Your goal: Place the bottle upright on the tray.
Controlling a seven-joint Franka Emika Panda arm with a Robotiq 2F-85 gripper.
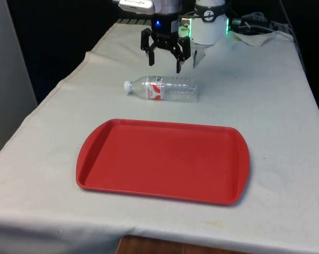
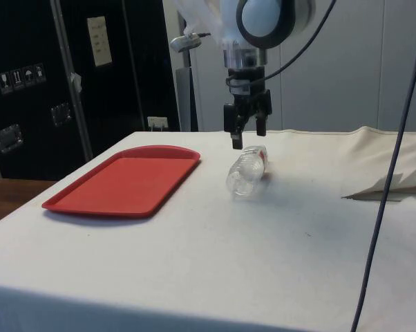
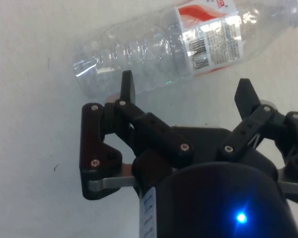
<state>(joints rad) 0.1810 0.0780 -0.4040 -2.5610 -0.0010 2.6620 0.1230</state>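
A clear plastic bottle point(image 1: 162, 88) with a red-and-white label and a white cap lies on its side on the white cloth, cap toward the front view's left. In the side view the bottle point(image 2: 246, 171) lies to the right of the tray. My black gripper point(image 1: 165, 64) hangs open a little above and behind the bottle, nothing between its fingers. From the wrist, the bottle point(image 3: 178, 47) lies just past the spread fingertips point(image 3: 126, 84). The red tray point(image 1: 164, 160) sits flat on the cloth, nearer the front edge, with nothing on it.
Crumpled white cloth and cables point(image 1: 257, 29) lie at the far right corner of the table near the robot's base. A black cable point(image 2: 394, 159) hangs down at the side view's right. Dark cabinets stand beyond the tray point(image 2: 125, 181).
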